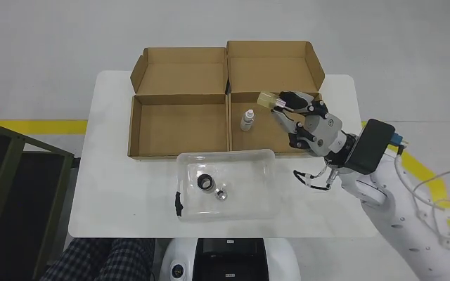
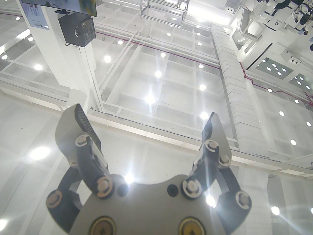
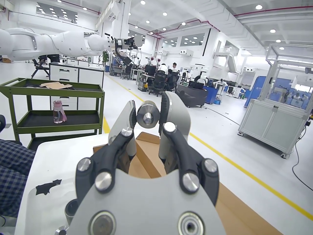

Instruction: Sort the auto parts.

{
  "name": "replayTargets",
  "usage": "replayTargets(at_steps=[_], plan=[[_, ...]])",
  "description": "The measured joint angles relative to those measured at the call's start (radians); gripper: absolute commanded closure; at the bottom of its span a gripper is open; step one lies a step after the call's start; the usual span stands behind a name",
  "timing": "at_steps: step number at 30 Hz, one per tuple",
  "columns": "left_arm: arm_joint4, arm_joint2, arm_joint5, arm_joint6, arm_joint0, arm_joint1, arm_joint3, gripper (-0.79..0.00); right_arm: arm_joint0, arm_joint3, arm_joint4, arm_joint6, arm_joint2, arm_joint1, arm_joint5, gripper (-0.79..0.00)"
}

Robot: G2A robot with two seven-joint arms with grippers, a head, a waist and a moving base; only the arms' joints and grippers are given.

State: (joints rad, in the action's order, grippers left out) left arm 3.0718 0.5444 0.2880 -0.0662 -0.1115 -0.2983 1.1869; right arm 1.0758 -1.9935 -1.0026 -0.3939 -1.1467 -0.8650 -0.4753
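My right gripper hovers over the right cardboard box, shut on a short metal cylinder whose end sticks out past the fingers. A small white bottle-shaped part stands inside that box. The left cardboard box holds nothing. In front of the boxes lies a clear plastic tray with a black ring and a small metal part in it. My left gripper is open, held up toward the ceiling with nothing between its fingers.
Both boxes have their lids folded back toward the white table's far edge. A green cart stands on the floor beside the table. Black tape marks one end of the tray.
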Motion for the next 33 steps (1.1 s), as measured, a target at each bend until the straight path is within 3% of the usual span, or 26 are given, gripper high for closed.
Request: replayTargets(at_steps=[16, 26, 33], plan=[[0.0, 0.0, 0.0, 0.0, 0.0, 0.0, 0.0, -0.785, 0.045, 0.059, -0.05, 0.083, -0.025, -0.016, -0.031, 0.0], [0.0, 0.0, 0.0, 0.0, 0.0, 0.0, 0.0, -0.785, 0.13, 0.129, -0.054, 0.264, -0.083, -0.01, -0.05, 0.0], [0.0, 0.0, 0.0, 0.0, 0.0, 0.0, 0.0, -0.785, 0.121, 0.181, -0.019, 0.435, -0.101, -0.01, -0.066, 0.0]])
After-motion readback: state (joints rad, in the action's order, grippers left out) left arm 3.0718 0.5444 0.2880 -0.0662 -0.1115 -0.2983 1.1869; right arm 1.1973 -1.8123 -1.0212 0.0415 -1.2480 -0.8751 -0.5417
